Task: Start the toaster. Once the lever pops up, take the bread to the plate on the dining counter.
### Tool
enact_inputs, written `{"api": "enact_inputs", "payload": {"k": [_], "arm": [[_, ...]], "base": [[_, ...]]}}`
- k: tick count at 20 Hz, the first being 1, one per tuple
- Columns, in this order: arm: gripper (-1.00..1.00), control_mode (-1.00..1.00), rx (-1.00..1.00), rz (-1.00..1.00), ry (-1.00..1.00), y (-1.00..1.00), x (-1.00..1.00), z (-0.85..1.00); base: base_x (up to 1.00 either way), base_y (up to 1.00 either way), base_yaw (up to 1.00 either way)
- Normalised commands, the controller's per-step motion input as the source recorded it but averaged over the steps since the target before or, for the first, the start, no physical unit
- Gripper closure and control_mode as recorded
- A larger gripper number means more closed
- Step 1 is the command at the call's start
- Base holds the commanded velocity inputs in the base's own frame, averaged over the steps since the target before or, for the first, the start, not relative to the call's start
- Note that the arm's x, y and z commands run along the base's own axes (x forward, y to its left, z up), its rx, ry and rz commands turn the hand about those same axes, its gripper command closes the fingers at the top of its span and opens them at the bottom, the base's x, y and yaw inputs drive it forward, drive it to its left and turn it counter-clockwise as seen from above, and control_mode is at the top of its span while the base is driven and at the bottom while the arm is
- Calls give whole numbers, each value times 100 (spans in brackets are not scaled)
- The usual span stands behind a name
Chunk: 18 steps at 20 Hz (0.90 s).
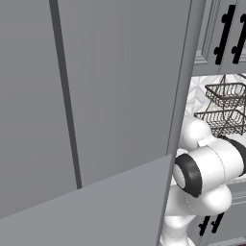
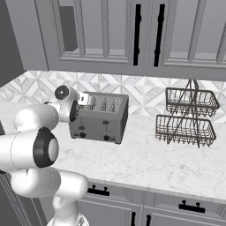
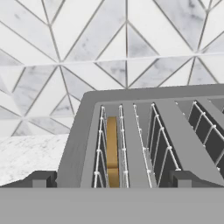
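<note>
The grey toaster (image 2: 100, 118) stands on the marble wall counter (image 2: 145, 163), against the tiled wall. In the hand view I look down along its slots (image 3: 131, 144), and the tan bread (image 3: 112, 148) sits upright in the first slot from the left. My gripper (image 3: 111, 181) hovers over the toaster's near left top corner, open, with nothing between its fingertips (image 3: 41, 179). In the right base view the gripper (image 2: 86, 101) sits at that same corner. Small knobs dot the toaster's dark front face; I cannot tell which is the lever. The plate and dining counter are out of view.
A two-tier wire basket stand (image 2: 187, 118) stands on the counter right of the toaster. Upper cabinets (image 2: 145, 35) with black handles hang above. A tall grey panel (image 1: 86, 120) stands close on the left. Drawers (image 2: 185, 205) run below the counter.
</note>
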Motion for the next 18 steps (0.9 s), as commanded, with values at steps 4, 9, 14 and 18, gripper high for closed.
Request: {"api": "enact_inputs", "payload": {"k": [4,9,14,18], "arm": [[-100,-100,0,0,0,0,19,-2],[-100,-100,0,0,4,0,1,-6],[-100,-100,0,0,7,0,0,-6],[-100,-100,0,0,5,0,0,-2]], "base": [[0,0,0],[0,0,0],[0,0,0],[0,0,0]]}}
